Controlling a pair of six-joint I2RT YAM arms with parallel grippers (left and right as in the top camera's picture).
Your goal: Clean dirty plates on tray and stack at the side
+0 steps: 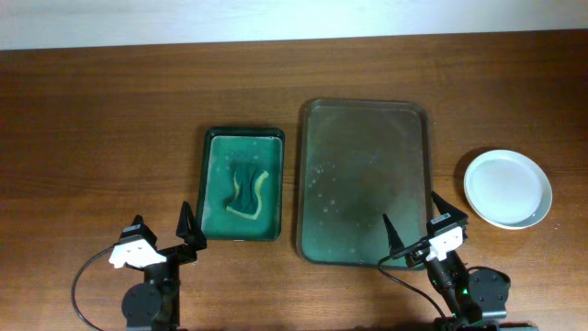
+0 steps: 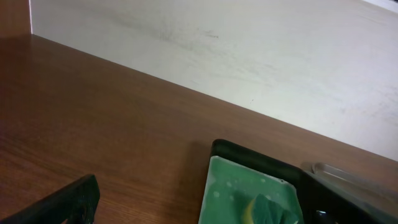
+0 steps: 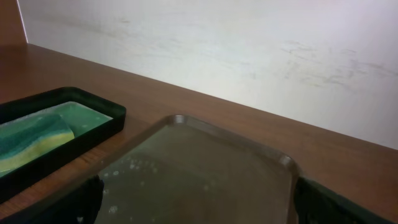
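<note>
Left hand: the left hand [image 1: 163, 214] is near the front edge of the table [image 1: 110, 119], on the left side. Its two fingers are spread wide apart and they hold nothing.

Green tray: the small bright green tray [image 1: 204, 179] with a dark rim lies left of the table's middle, just beyond the left hand. It is just beside the big tray, with a narrow strip of wood between them.

Sponge: a yellow and teal sponge [image 1: 246, 191] lies inside the green tray, a little bent.

Tray: the large dark tray [image 1: 363, 147] lies right of the middle, with its long side running from the front edge toward the back edge. Small white specks and a greenish wet film show on its floor. No plate is on it.

Right hand: the right hand [image 1: 410, 210] is at the front edge, over the tray's near right corner. Its fingers are spread apart and empty.

Plates: the plates [image 1: 507, 188] sit on the table near the right edge, apart from the tray. The top one looks plain white. I cannot tell how many are stacked.
</note>
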